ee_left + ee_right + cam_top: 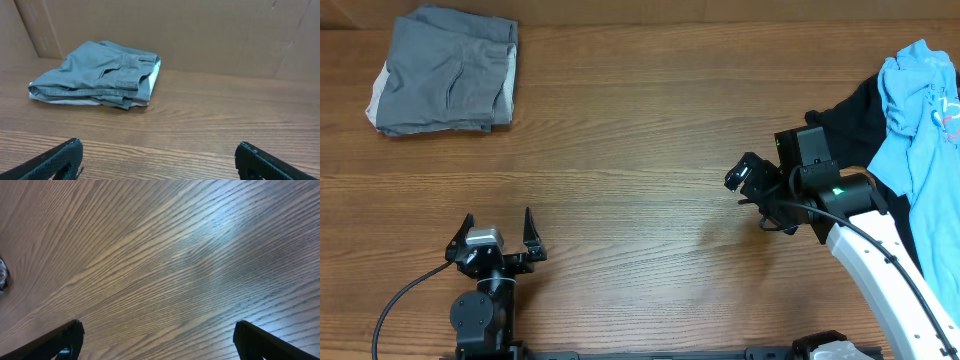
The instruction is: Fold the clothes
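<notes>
Shorts of medium-grey cotton [445, 70] lie folded on the brown wood-grain surface [640, 150], upper left of the overhead frame; a light blue tee [925, 120] overlies a black tee [855, 115] at right. The left tool [499, 222] and right tool [744, 176] both gape, empty.

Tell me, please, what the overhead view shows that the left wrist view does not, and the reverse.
Only overhead: the light blue tee lying over the black tee at the right edge, and the right gripper, open over bare wood. Only left wrist: more of the brown cardboard wall at the back. Both: the folded grey shorts, the wooden table and the open left gripper.
</notes>
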### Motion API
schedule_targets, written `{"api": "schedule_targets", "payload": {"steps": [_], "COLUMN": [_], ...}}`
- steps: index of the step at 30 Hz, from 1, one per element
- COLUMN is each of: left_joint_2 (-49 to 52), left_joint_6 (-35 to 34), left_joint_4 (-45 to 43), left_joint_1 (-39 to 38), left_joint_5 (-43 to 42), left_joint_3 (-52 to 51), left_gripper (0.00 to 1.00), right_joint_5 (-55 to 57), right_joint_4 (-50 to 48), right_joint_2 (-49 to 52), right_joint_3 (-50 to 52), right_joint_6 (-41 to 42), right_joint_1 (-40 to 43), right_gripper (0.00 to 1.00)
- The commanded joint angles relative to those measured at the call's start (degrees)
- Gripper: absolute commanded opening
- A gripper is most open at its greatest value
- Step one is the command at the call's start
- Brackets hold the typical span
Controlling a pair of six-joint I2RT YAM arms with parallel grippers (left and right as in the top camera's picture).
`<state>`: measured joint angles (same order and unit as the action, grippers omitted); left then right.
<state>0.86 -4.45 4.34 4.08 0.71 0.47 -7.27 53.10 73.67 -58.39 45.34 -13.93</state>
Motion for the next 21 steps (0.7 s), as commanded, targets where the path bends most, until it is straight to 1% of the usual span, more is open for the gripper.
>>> {"api": "schedule_targets", "payload": {"steps": [1,12,16,21], "left_joint_2": [-0.66,-0.66,-0.66,-0.66], "left_joint_6": [0.39,0.39,0.39,0.39], "left_joint_4": [-0.04,-0.04,-0.04,-0.04], "left_joint_1": [-0.35,-0.35,-0.35,-0.35], "left_joint_5": [0.76,0.76,0.76,0.76], "left_joint_3": [-0.2,-0.2,-0.2,-0.2], "left_gripper": [1.0,1.0,1.0,1.0], "right_joint_5": [-0.15,-0.13,-0.13,-0.13], "right_joint_4": [-0.35,-0.33,-0.33,-0.33], "right_joint_2": [0.07,-0.39,-5.29,-16.17], "right_joint_3": [-0.94,-0.92,-0.92,-0.92], "right_joint_6": [-0.17,-0.17,-0.17,-0.17], "right_joint_1": [-0.31,-0.24,-0.2,-0.13], "right_gripper": [1.0,1.0,1.0,1.0]}}
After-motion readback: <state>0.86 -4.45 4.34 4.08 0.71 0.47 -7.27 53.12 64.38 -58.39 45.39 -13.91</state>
